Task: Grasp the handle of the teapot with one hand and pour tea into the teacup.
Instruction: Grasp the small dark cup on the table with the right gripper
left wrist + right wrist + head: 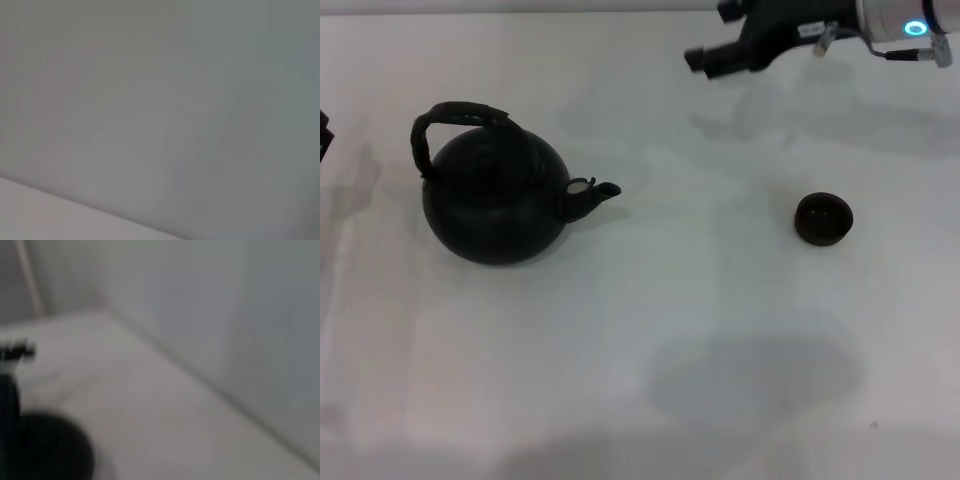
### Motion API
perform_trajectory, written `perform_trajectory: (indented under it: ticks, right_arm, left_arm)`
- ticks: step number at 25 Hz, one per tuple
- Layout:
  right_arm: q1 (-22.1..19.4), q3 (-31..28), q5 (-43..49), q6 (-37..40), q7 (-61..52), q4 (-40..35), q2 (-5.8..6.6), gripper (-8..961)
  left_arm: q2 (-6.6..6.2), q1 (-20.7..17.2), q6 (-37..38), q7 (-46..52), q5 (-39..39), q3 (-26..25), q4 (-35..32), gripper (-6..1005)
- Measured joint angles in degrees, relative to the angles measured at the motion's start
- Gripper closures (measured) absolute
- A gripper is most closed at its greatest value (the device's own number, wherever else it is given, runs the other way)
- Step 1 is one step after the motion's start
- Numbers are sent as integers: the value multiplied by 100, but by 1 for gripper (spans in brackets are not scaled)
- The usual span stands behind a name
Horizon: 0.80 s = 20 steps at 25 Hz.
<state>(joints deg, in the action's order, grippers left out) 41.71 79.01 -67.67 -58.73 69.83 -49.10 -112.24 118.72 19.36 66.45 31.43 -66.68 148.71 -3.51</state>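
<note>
My right gripper (705, 58) is cut off by the head view's top edge, its fingers indistinct. A dark sliver of the left arm (324, 135) shows at the left edge. My right wrist view is blurred.

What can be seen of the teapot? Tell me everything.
The teapot is a large, round, matte black pot standing upright on the white table, on the robot's left side. A lid sits on top, and a rough, twig-like dark handle arches over it, leaning toward the far left. Its short stubby spout points right, toward the teacup, which stands well apart. Nothing touches the pot but the table; the right gripper hovers far off at the back right.
</note>
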Motion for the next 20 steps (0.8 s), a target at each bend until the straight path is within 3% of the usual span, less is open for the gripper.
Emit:
perform_trajectory:
  ticks: [5,13,20]
  right_arm:
    - [82,124,2229,-644,-1385,-966,-323,161]
    - [121,651,2669,-1244,-2057,-1228,-331,184]
    - [69,1597,3240,-1283,-2877,-1496,-346,191]
  left_arm:
    - [-6,56,-5,0,3,0,6,182]
    - [-16,121,-10,1,19,32,82,183]
    - [-15,130,-21,-2,24,35,88,182]
